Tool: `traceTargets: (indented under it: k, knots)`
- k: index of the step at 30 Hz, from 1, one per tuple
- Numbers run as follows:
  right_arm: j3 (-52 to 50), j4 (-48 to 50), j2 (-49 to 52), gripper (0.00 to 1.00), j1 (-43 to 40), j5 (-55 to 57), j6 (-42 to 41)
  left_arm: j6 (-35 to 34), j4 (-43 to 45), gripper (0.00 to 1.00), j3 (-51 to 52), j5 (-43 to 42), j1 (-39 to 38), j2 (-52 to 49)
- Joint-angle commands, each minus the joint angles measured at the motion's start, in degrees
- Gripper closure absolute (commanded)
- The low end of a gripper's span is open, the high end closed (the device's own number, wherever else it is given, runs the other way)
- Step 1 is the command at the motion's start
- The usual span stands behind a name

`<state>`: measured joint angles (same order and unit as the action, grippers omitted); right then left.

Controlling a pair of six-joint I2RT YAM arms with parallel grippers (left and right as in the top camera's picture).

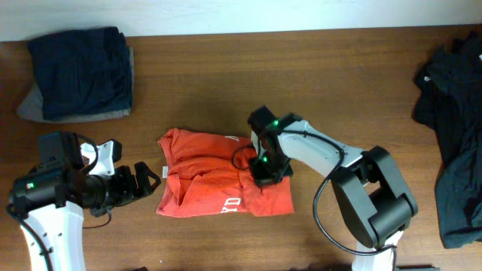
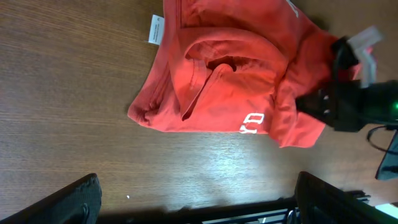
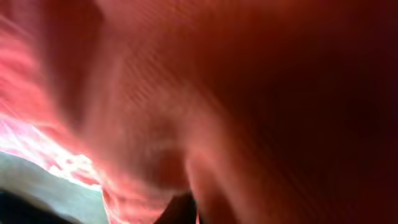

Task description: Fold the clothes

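Note:
An orange-red T-shirt (image 1: 203, 177) with white lettering lies bunched and partly folded in the middle of the table. My right gripper (image 1: 265, 169) sits low on its right part and is shut on the fabric. In the right wrist view red T-shirt cloth (image 3: 186, 93) fills nearly everything, and only a dark fingertip (image 3: 180, 213) shows at the bottom edge. My left gripper (image 1: 151, 179) hovers just left of the shirt, open and holding nothing. Seen from the left wrist, the T-shirt (image 2: 230, 81) lies ahead of the wide-apart fingers (image 2: 68, 202), with the right gripper (image 2: 336, 102) on its far corner.
A folded stack of navy and grey clothes (image 1: 79, 71) rests at the back left. A loose heap of black and dark garments (image 1: 456, 128) covers the right edge. The shirt's white label (image 2: 155, 29) sticks out on its left side.

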<state>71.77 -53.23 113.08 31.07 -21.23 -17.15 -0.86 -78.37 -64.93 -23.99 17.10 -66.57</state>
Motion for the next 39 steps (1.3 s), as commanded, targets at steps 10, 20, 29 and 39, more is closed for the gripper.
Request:
traceTargets:
  k: [10, 20, 29, 39]
  knots:
    - [10.8, -9.0, -2.7, 0.94, -0.9, -2.4, 3.4, 0.7, 0.1, 0.01, 0.3, -0.2, -0.2, -0.3]
    - [19.2, -19.5, -2.8, 0.88, -5.8, -18.1, 26.7, 0.7, 0.1, 0.01, 0.3, -0.2, -0.2, -0.3]
    - [7.0, -9.5, -2.0, 0.87, -14.6, -39.6, 34.3, 0.7, 0.1, 0.01, 0.3, -0.2, -0.2, -0.3]
    - [-9.8, 22.5, -2.0, 0.78, -17.8, -46.7, 16.6, 0.7, 0.1, 0.01, 0.3, -0.2, -0.2, -0.3]
